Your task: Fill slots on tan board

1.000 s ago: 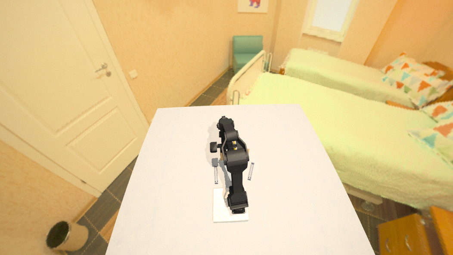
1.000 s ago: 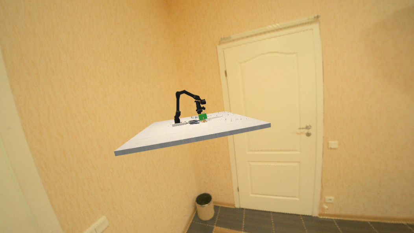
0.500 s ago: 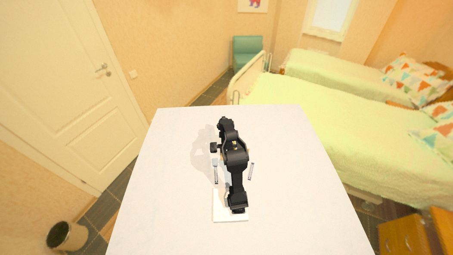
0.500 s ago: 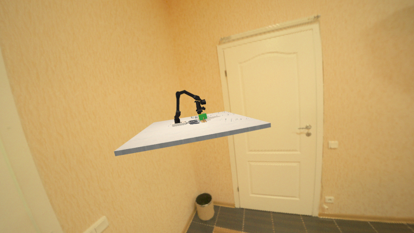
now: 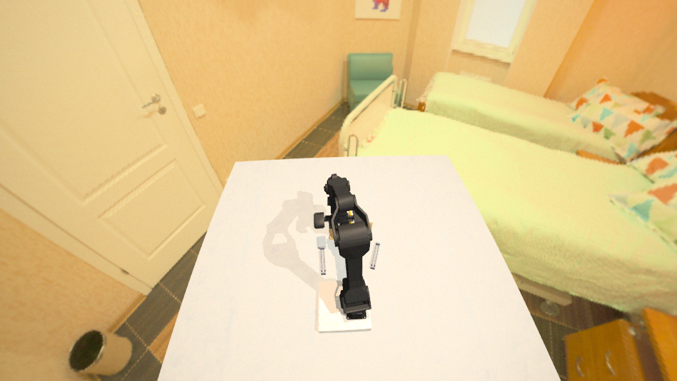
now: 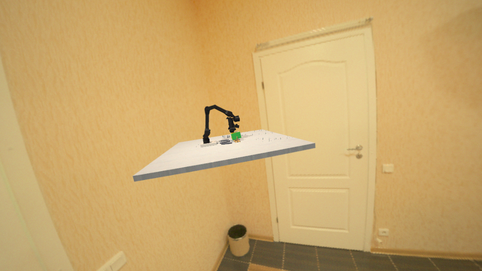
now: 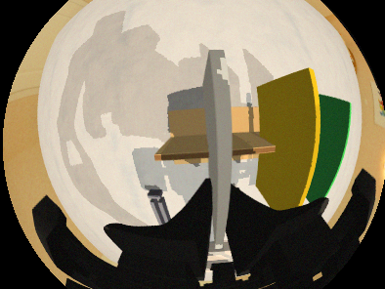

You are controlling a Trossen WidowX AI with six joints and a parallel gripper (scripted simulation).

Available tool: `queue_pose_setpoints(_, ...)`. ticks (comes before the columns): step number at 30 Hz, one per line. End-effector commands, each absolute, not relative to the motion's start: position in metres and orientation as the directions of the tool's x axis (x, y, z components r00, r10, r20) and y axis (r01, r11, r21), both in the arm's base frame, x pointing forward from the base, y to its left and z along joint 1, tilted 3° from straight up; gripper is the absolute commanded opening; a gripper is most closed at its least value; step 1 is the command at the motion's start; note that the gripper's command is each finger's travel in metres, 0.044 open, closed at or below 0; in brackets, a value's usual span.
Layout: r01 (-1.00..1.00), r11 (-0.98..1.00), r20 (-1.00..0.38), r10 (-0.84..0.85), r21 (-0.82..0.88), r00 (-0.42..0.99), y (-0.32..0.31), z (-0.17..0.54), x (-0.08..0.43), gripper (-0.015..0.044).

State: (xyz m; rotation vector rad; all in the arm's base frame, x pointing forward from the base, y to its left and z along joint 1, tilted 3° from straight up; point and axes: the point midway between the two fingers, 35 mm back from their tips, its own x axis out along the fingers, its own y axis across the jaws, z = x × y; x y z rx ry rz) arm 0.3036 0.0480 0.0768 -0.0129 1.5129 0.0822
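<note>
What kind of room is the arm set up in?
Likely a bedroom, perhaps in a care home: two beds, patterned pillows and a green chair.

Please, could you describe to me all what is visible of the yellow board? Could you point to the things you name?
The yellow board [image 7: 288,142] is a flat, thin panel, dull dark yellow on its broad face and brighter along one narrow edge. It looks smooth and rigid, perhaps plastic. It stands upright, crosswise to the tan board [image 7: 186,146], near that board's end, between the grey board [image 7: 220,112] and the green board [image 7: 333,142]. The gripper [image 7: 213,183] is shut on the grey one. Its notch cannot be seen.
</note>
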Motion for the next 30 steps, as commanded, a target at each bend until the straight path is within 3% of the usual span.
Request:
queue_pose_setpoints(1, -0.056, 0.998, -0.997, 0.045, 0.041, 0.055, 0.0478, 0.0759, 0.3034, 0.0)
queue_pose_setpoints(30, -0.065, 0.997, -0.997, 0.045, 0.041, 0.055, 0.0485, 0.0767, 0.3041, 0.0)
